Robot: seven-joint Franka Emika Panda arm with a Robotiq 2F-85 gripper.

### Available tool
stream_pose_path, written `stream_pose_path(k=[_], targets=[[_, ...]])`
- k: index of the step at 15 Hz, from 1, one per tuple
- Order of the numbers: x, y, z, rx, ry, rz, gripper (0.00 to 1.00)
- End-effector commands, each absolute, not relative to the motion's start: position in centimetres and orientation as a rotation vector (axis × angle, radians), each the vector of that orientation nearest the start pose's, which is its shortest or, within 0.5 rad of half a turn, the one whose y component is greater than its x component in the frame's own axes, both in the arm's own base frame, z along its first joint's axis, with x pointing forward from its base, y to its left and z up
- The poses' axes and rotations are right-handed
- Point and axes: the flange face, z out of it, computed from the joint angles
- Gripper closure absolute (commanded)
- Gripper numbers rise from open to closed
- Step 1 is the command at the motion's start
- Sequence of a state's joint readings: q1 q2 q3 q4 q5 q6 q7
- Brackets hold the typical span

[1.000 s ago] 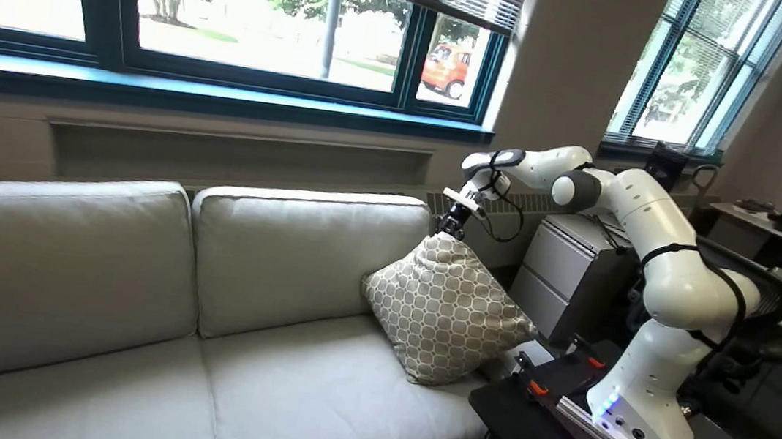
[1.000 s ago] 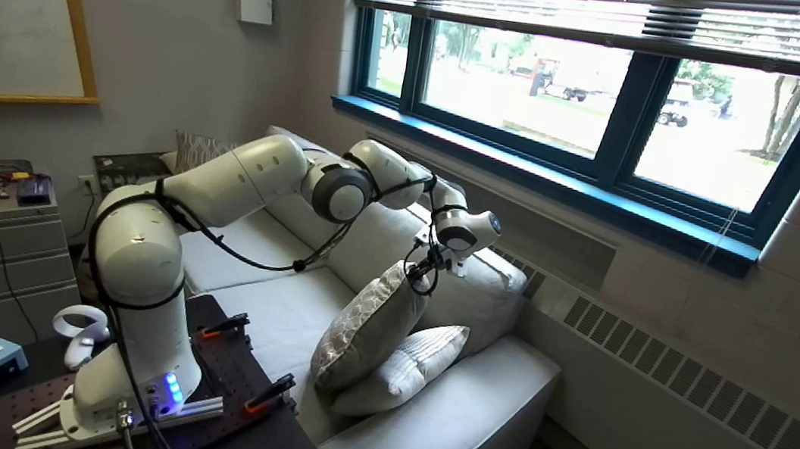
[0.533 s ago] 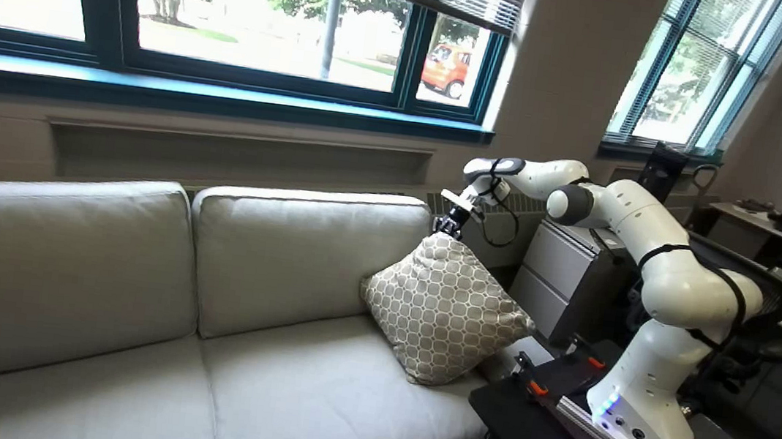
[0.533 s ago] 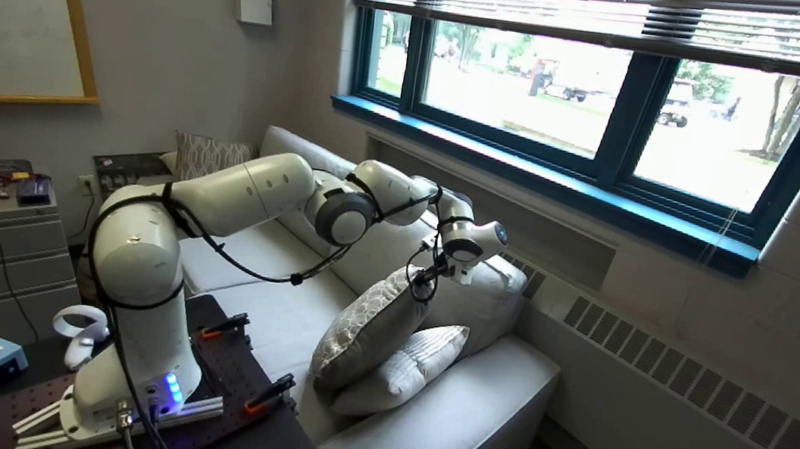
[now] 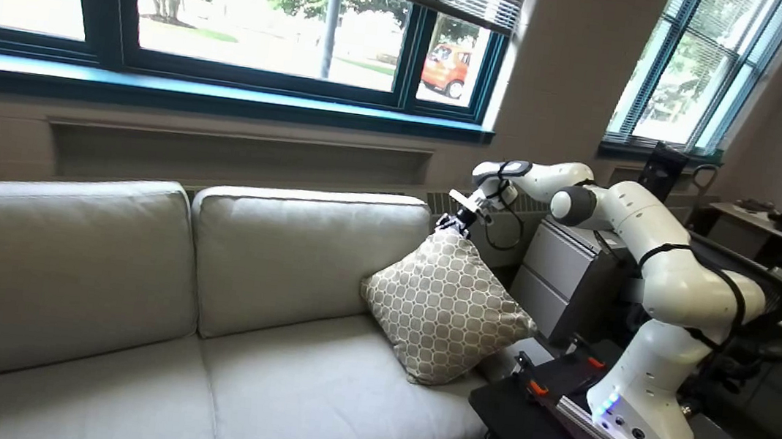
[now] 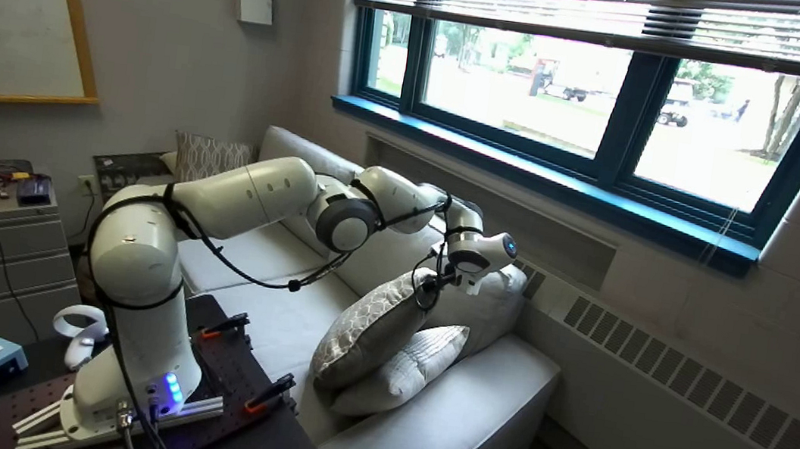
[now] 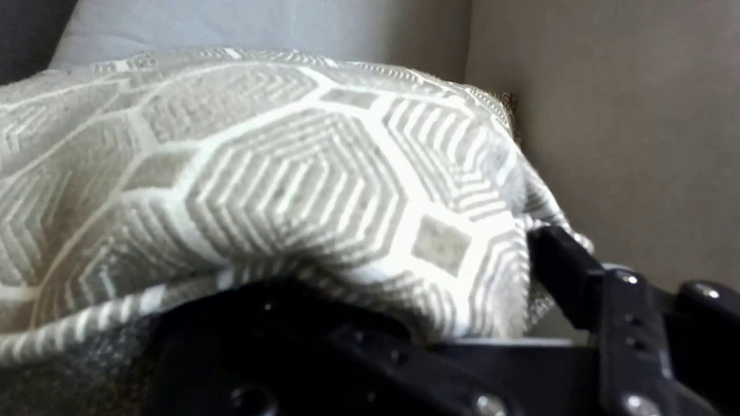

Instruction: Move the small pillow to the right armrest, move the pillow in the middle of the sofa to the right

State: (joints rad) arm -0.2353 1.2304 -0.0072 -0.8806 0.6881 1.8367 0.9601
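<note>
The large lattice-patterned pillow (image 5: 450,311) stands on one corner at the right end of the sofa (image 5: 312,262). It leans on the small white pillow (image 6: 408,374), which rests against the right armrest (image 6: 456,418). In an exterior view the small pillow is mostly hidden behind the patterned one. My gripper (image 5: 452,226) is at the patterned pillow's top corner. In the wrist view the fingers (image 7: 569,277) stand wide apart on either side of that corner, and fabric of the patterned pillow (image 7: 300,179) reaches in between them. The other finger is partly covered by cloth.
Behind the pillows rises a sofa back cushion (image 6: 475,295). The dark table (image 6: 248,404) carrying the arm's base, with orange-tipped clamps (image 6: 268,394), stands at the sofa's front. A wall heater (image 6: 700,387) runs past the armrest. Another patterned cushion (image 6: 214,156) lies at the far end.
The wrist has tilted and shifted a little toward the heater side, and the fingers look more spread. The patterned pillow's top corner has shifted slightly; its body stays in place.
</note>
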Motion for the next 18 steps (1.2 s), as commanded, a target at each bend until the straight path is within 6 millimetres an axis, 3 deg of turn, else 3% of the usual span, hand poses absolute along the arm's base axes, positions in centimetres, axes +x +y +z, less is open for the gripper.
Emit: stream_pose_path(k=[1, 5, 8, 13, 18], targets=[[74.3, -13.8, 10.4, -1.834, 1.876, 0.575, 0.0], [73.7, -15.5, 9.4, -1.7, 2.081, 0.39, 0.0], [72.6, -15.5, 9.0, -1.594, 2.214, 0.225, 0.0], [69.9, -13.4, 8.8, -1.51, 2.354, 0.08, 0.0], [67.2, -10.6, 11.6, -1.465, 2.385, -0.006, 0.0]])
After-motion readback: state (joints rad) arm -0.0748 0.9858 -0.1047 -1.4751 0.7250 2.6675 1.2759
